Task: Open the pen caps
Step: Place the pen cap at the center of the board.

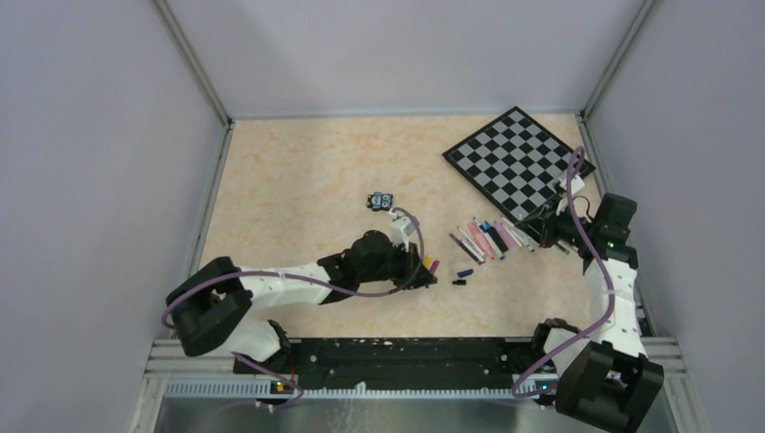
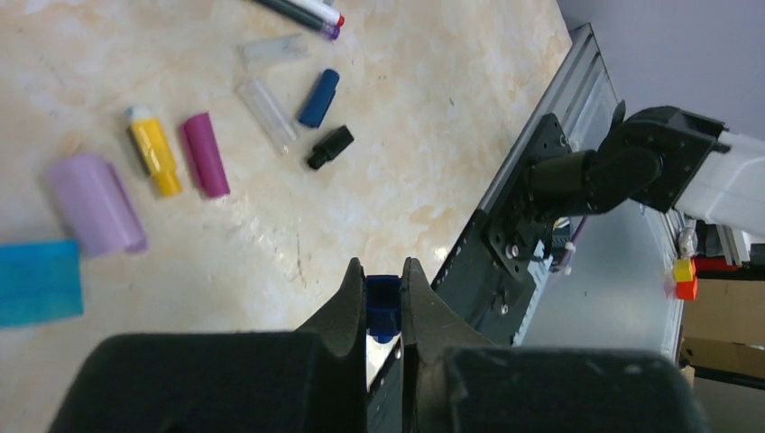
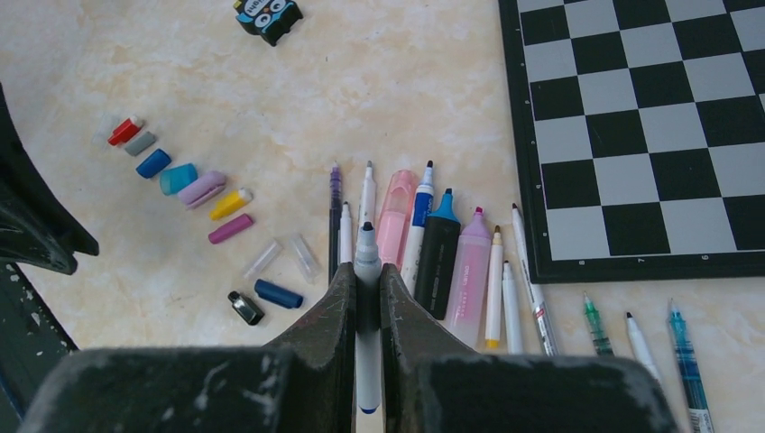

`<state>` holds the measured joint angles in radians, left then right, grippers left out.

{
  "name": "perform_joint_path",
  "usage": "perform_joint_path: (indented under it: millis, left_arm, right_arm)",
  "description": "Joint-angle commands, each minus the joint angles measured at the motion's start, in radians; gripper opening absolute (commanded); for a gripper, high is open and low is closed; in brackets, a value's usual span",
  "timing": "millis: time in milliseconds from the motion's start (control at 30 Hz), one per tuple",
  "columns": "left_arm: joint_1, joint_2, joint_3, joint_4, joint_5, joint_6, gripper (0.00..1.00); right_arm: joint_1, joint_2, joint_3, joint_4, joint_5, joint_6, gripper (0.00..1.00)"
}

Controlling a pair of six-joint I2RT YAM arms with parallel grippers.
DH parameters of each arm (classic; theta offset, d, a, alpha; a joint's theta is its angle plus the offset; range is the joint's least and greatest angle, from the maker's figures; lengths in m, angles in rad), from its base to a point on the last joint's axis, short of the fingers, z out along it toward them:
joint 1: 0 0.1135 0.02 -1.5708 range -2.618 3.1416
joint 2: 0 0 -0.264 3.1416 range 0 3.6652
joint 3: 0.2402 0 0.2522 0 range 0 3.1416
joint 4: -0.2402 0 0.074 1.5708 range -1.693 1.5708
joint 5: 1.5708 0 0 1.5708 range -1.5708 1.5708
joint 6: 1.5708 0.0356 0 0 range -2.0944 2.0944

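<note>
**Both grippers clamped: left on a cap, right on a pen**

- Left gripper [image 2: 383,275]: jaws pinched on a dark blue cap [image 2: 383,307]. The cap sits between the fingertips, off the counter [image 2: 379,207].
- Right gripper [image 3: 365,280]: jaws closed tight on a white pen [image 3: 366,253], dark tip pointing away from the wrist. The pen is in line with the row of pens [image 3: 469,271] fanned out just ahead of it.
- Loose caps [image 3: 201,189] lie in a curved line on the counter left of the pens: red, grey, blue, teal, purple, yellow, magenta, then two clear ones, a black one and another blue one.
- More thin pens lie to the right, along the near edge of the chessboard [image 3: 631,135].
- Toy block [image 3: 268,13] sits on its own further back, well apart from the caps.
</note>
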<state>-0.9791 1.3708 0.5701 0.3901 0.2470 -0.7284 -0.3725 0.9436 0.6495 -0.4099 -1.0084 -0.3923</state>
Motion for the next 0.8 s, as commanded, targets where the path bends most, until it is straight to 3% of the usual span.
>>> perform_joint_path:
  millis: [0,233,767]
  left_arm:
    - [-0.029,0.133,0.142,0.024,-0.06,0.016,0.0]
    - [-0.053,0.391,0.46,-0.253,-0.132,-0.05,0.0]
    - [-0.047,0.649,0.767,-0.382,-0.166,-0.036,0.03]
  right_arm:
    - [-0.009,0.001,0.012,0.034,0.004,-0.004,0.0]
    - [-0.011,-0.005,0.012,0.048,0.01,0.01,0.0]
    - [-0.012,-0.013,0.012,0.058,-0.008,0.026,0.0]
